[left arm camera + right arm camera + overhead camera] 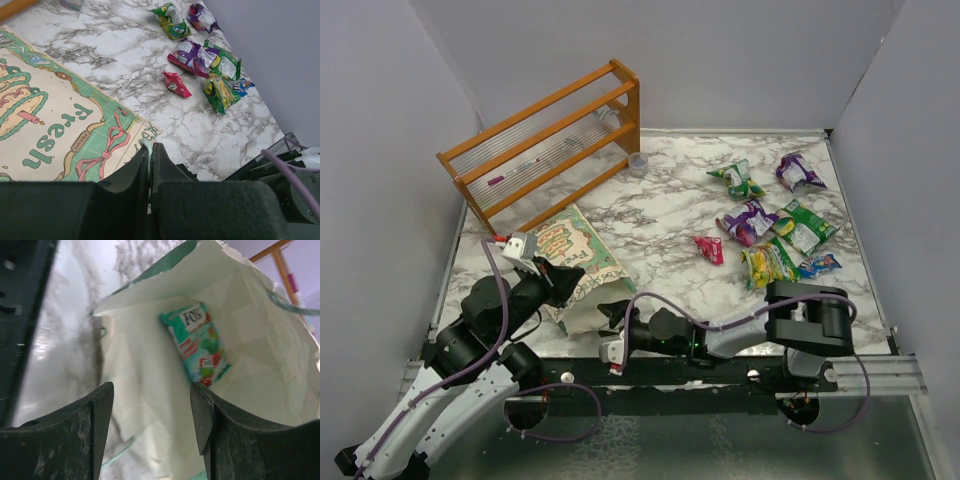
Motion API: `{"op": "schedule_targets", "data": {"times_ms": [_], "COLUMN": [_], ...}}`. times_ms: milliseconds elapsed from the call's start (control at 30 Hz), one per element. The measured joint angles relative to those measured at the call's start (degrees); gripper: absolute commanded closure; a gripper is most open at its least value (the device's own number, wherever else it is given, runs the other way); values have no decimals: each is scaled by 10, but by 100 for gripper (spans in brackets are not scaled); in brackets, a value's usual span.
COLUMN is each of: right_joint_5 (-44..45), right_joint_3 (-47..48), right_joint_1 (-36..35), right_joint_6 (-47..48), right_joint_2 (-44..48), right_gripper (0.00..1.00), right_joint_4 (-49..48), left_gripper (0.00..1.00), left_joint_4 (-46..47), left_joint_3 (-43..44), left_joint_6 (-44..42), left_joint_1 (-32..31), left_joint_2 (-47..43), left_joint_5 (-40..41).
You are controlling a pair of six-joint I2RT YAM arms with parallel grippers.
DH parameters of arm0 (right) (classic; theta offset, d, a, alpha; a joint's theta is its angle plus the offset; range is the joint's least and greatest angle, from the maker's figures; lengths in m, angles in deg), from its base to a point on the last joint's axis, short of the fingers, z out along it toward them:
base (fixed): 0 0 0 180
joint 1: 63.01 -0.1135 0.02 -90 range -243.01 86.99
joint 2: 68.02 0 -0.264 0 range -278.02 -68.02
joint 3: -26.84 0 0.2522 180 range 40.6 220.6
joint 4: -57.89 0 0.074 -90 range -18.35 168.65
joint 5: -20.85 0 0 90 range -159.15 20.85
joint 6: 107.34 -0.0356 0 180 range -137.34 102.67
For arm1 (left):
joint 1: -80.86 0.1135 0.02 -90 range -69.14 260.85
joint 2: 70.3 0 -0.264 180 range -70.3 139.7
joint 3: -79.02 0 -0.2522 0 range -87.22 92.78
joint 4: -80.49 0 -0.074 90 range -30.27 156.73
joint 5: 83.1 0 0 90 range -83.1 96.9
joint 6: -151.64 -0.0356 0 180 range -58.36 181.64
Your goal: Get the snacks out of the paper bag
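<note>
The green paper bag (572,250) lies flat with its printed front up and its mouth toward the arms. My left gripper (560,280) is shut on the bag's pale green handle at the mouth edge (146,149). My right gripper (612,318) is open and empty at the mouth, looking inside (152,410). A teal-green snack packet (197,342) lies inside the cream interior (250,315), just beyond the right fingertip. Several snacks lie out on the table at the right: green (738,180), purple (798,172), red (710,248) and others; they also show in the left wrist view (192,54).
An orange wooden rack (545,140) stands at the back left, a small clear cup (638,163) beside it. Grey walls enclose the marble table (660,210). The metal rail of the arm bases (720,375) runs along the near edge.
</note>
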State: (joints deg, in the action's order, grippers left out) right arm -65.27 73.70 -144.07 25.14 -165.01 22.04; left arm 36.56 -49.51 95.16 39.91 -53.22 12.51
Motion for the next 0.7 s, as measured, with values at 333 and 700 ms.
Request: {"op": "schedule_targets", "data": {"times_ms": [333, 700], "right_joint_5": [32, 30], "right_joint_3": [83, 176], "right_joint_1": [17, 73], "right_joint_6": [150, 209], "right_joint_2": [-173, -258], "right_gripper": [37, 29], "right_joint_4": [-128, -146], "left_gripper": [97, 96], "left_joint_4": [0, 0], "left_joint_3": [0, 0], "left_joint_6": [0, 0], "left_joint_1": [0, 0], "left_joint_2": [-9, -35], "left_joint_5": [0, 0]}}
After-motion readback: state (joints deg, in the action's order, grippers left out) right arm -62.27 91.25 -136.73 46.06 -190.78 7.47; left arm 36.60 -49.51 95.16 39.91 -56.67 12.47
